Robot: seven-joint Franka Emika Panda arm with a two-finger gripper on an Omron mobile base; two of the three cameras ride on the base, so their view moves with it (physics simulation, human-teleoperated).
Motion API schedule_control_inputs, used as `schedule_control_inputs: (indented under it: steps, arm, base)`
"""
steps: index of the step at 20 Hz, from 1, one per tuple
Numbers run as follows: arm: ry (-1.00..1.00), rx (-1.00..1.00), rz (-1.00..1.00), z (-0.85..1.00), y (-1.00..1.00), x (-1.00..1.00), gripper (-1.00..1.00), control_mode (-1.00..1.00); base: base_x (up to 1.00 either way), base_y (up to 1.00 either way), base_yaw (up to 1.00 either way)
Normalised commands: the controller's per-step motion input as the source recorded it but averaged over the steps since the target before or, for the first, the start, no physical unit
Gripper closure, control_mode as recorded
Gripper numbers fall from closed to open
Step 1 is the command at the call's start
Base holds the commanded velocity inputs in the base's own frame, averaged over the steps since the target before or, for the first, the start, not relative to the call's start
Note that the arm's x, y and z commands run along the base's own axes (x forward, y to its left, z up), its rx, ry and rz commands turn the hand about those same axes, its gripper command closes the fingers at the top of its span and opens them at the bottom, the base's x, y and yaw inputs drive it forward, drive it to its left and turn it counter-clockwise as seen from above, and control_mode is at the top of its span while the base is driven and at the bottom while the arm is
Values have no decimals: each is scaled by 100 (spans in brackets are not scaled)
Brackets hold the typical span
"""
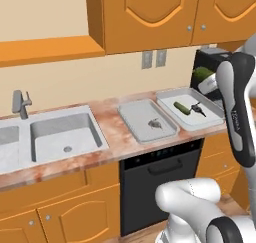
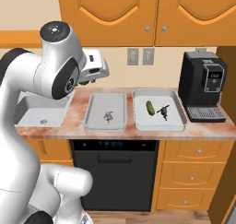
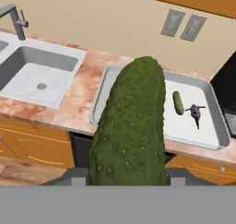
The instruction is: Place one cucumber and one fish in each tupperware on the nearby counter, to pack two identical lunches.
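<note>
A: Left base view first. The gripper is up at the right edge, above the counter, w/ a green cucumber poking out of it. Risk?

B: It's high. If the jaws let go from up there, the cuke prob. bounces or rolls out over the rim. Also the coffee machine sits beyond the right tray, so a wide swing could clip it.

A: Trays?

B: Left tupperware has one fish, no veg. Right tupperware has a cucumber plus a fish, near each other. So the right one looks done, the left is short one cuke.

A: Right base view?

B: Same count: fish alone in the left tray, cucumber and fish in the right tray. The hand hangs up left of both trays, over the sink side. Wrong-tray drop is the other risk: two cukes in one box, lunches not identical.

A: Hand view?

B: The held cucumber stands big between the fingertips; jaws partly closed, clamped on its sides. It hides most of the left tray. Right tray shows its cuke and fish. The grip sits low on the veg, so it could pivot while moving.
</note>
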Motion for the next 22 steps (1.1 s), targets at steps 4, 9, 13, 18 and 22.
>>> schedule_control_inputs:
  steps: [4, 9, 13, 18, 22]
  arm:
    - [0, 0, 0, 0, 0, 0, 100, 100]
    - [0, 0, 0, 0, 0, 0, 100, 100]
    - [0, 0, 0, 0, 0, 0, 100, 100]
    - [0, 0, 0, 0, 0, 0, 100, 100]
    - [0, 0, 0, 0, 0, 0, 100, 100]
  base:
    - [5, -33, 8]
    - [-6, -58, 16]
    - [1, -33, 17]
    - [28, 14, 6]
    - [26, 54, 0]
